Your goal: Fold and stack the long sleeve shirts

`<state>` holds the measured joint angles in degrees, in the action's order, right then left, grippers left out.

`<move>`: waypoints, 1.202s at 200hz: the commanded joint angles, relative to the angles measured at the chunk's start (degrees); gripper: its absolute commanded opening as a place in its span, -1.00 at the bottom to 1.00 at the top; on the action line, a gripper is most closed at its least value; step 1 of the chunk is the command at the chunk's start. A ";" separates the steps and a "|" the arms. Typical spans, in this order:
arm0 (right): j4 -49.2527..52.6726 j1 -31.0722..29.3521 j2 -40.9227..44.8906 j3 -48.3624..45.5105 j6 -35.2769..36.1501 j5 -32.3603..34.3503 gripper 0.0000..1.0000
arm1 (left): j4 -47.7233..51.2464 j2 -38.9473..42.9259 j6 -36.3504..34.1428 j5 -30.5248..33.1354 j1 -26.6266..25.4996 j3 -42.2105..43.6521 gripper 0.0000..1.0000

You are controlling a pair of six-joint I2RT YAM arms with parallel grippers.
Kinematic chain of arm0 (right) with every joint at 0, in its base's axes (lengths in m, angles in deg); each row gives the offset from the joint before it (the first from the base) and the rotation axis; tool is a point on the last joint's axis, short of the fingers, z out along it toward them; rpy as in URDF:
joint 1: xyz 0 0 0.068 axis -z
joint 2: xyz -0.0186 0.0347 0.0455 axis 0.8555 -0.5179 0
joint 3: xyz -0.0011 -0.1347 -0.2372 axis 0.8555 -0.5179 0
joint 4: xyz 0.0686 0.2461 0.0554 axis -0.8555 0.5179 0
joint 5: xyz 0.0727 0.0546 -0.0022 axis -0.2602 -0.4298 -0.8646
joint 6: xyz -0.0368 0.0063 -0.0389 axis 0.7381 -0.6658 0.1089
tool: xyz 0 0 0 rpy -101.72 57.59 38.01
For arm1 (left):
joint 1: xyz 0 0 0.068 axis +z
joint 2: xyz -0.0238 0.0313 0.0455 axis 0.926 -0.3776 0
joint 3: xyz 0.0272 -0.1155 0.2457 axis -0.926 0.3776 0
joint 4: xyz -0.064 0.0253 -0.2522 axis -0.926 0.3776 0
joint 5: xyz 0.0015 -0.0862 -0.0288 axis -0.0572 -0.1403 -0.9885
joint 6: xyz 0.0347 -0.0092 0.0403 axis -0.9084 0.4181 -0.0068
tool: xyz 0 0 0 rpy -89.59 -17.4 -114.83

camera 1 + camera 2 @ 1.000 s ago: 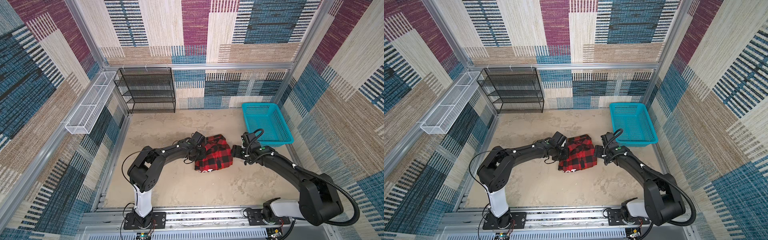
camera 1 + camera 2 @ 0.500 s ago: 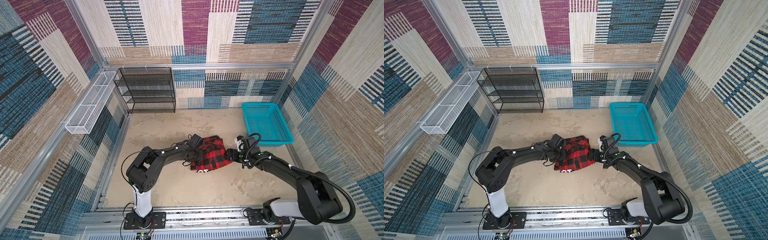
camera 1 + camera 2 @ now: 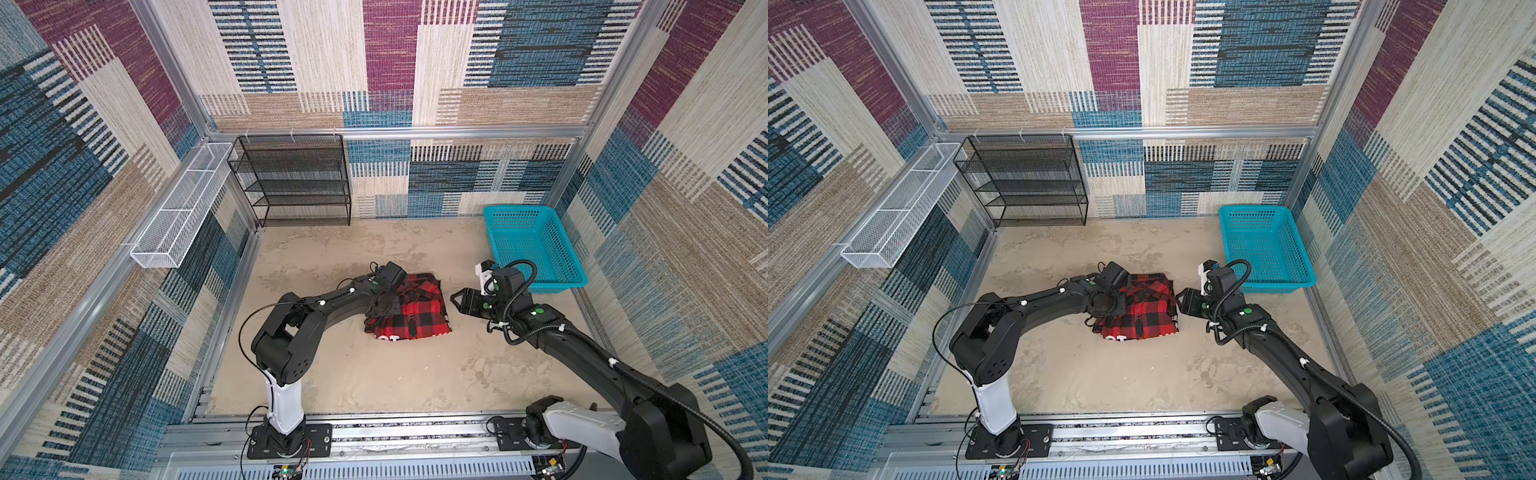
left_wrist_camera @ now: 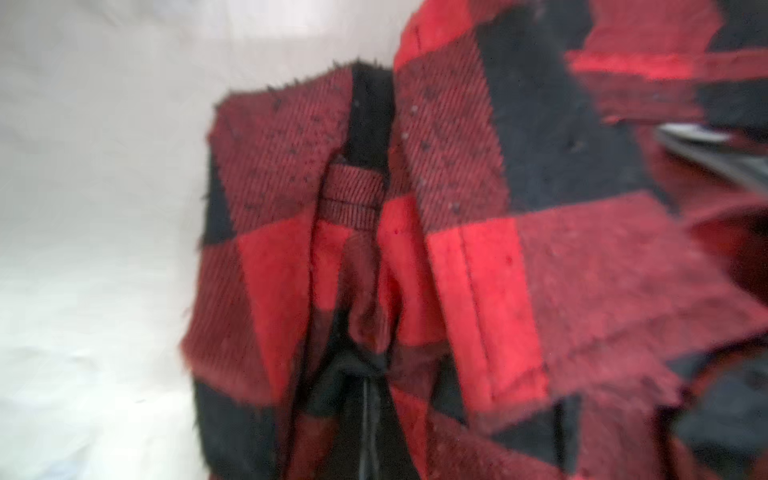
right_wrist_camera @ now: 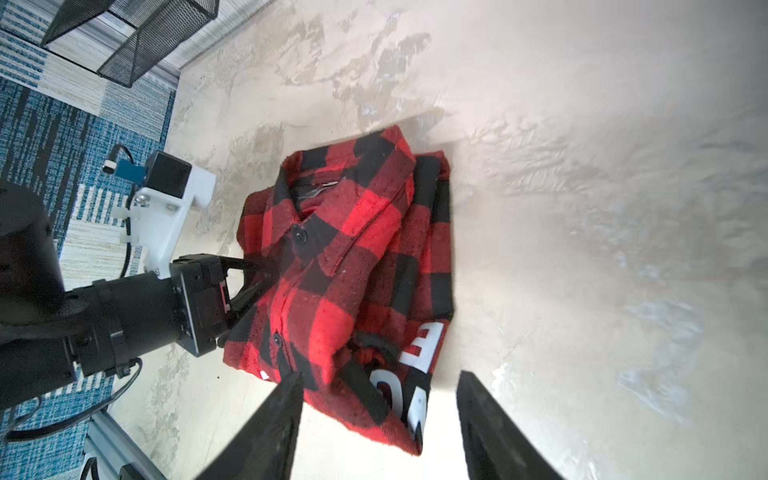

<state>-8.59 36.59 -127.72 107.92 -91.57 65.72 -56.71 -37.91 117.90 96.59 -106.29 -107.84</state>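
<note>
Lab robot cell: aluminium frame [image 3: 457,132], patterned wall panels [image 3: 324,54], mounting rail [image 3: 415,434].

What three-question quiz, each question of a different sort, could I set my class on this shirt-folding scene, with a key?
1. True or false: the right gripper is shut on the flannel shirt.
2. The teal basket holds: A) a folded shirt; B) nothing; C) a mesh shelf.
3. Fill in: the ____ gripper pinches the shirt at its buttoned front.
Key: 1. False: its jaws stand open, apart from the shirt. 2. B. 3. Left: the left gripper is shut on the cloth.
</note>
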 commanded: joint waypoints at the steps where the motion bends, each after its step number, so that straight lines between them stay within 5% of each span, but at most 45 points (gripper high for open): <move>1: 6.29 -2.49 1.69 1.06 -1.80 4.85 0.22 | 3.83 3.79 -4.46 2.54 0.08 -1.64 -1.00; 31: -1.19 -7.77 -3.54 2.76 -2.02 2.06 0.04 | 3.90 11.46 -3.76 -1.19 0.14 -0.04 -0.82; 60: -7.16 -10.79 -13.58 6.98 -1.59 -0.73 -0.16 | -3.24 15.16 -1.63 -7.72 0.50 5.46 -0.88; 113: -12.97 -12.59 -24.08 5.40 -3.59 -0.83 -0.33 | -6.72 9.37 1.52 -8.29 1.03 8.61 -0.90; 159: -14.32 -12.54 -29.94 -2.74 -5.03 7.93 -0.44 | -8.85 2.76 2.85 -6.75 1.75 10.49 -0.92; 195: -11.08 -12.50 -28.23 -0.63 -3.56 10.51 -0.36 | -7.99 2.85 4.24 -9.06 1.88 11.74 -0.94; 240: -0.02 -12.51 -19.97 9.62 0.43 11.47 -0.20 | 5.90 11.56 0.97 -8.80 4.14 3.77 -0.60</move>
<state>-15.72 24.07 -150.89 112.80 -94.01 75.07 -59.93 -29.95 120.96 87.33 -103.32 -99.65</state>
